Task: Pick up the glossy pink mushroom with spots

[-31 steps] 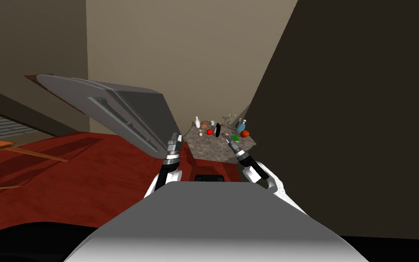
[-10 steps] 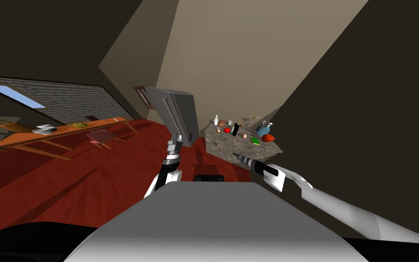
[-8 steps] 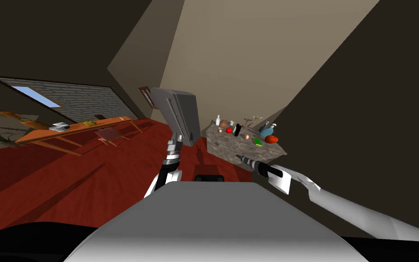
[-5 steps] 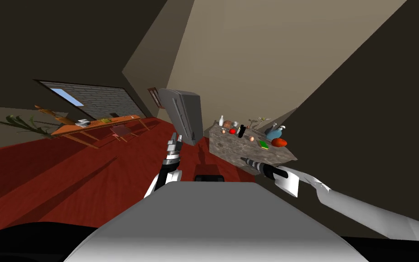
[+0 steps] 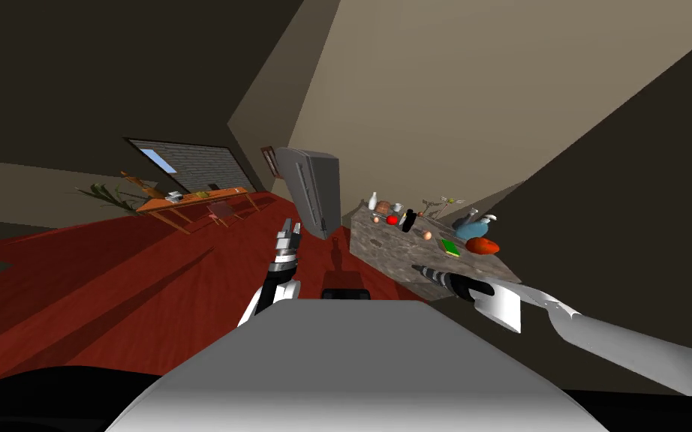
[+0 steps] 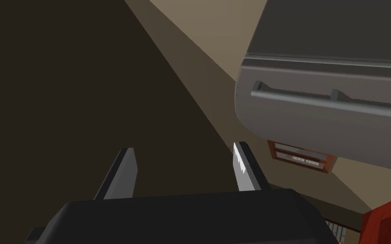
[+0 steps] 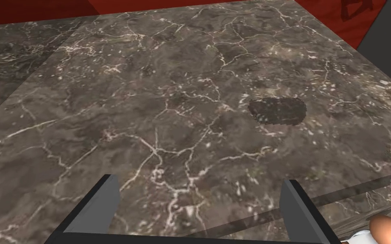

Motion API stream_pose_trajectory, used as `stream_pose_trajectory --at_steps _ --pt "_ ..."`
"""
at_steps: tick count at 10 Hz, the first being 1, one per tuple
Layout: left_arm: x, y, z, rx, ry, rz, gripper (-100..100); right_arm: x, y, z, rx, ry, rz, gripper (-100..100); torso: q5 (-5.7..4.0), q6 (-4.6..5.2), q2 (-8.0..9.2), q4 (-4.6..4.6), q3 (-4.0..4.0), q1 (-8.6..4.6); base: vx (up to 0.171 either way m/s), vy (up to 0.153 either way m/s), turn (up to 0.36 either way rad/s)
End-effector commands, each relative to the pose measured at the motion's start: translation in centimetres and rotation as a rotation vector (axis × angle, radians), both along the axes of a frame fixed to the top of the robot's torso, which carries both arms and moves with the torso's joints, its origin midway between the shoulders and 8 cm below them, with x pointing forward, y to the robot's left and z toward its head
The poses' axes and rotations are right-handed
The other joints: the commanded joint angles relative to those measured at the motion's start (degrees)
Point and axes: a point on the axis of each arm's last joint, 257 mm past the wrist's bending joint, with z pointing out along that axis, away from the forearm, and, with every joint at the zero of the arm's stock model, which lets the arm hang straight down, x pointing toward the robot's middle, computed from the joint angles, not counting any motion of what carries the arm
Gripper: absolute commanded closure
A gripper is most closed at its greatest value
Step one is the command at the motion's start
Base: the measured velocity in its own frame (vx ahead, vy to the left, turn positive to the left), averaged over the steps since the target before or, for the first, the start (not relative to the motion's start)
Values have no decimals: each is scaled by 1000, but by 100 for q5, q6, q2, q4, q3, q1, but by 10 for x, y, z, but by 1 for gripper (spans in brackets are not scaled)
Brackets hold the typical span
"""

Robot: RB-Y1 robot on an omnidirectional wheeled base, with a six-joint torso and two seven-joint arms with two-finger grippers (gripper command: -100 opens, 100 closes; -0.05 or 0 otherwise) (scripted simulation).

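A marble-topped counter [image 5: 401,251] stands ahead to the right with several small things on it. Among them is a small pinkish round thing [image 5: 427,235] between a black bottle [image 5: 408,220] and a green book [image 5: 450,247]; I cannot make out spots on it. My right gripper [image 5: 418,268] is open over the counter's near end. In the right wrist view the right gripper [image 7: 199,199] hangs above bare marble [image 7: 156,106], and a pinkish round cap with white beneath [image 7: 386,229] sits just outside one finger. My left gripper [image 5: 287,234] is raised over the floor and open.
A tall grey fridge [image 5: 311,191] with a bar handle [image 6: 313,98] stands left of the counter. A red ball [image 5: 392,220], a white bottle [image 5: 372,201], a blue vessel [image 5: 472,227] and an orange-red lump [image 5: 482,246] share the top. Across the red floor [image 5: 149,277] is an orange table [image 5: 187,202].
My view has swung and rolled, so the counter and fridge sit further right. My right arm has stretched out to the right, its gripper staying by the counter's near end.
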Motion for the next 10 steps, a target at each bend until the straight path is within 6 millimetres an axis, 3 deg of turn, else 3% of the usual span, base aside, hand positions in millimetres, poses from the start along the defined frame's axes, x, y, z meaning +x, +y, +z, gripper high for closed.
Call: stream_pose_trajectory --at_steps 1,3,6,7,10 --pt "0 0 0 0 0 0 0 -9 -17 3 -27 24 -23 -100 0 0 0 0 0 0 73 -17 120" --pt "0 0 0 0 0 0 0 -34 -62 7 -87 87 -103 -100 1 1 -4 -1 -2 0 95 -41 240" --pt "0 0 0 0 0 0 0 -66 -113 17 -149 152 -210 -100 -8 2 -31 -7 -18 -30 153 -114 233" --pt "0 0 0 0 0 0 0 -66 -113 17 -149 152 -210 -100 -10 2 -39 -9 -23 -44 131 -118 79" --pt "0 0 0 0 0 0 0 -87 -148 28 -190 183 -293 -100 -9 1 -43 -9 -25 -34 157 -124 175"
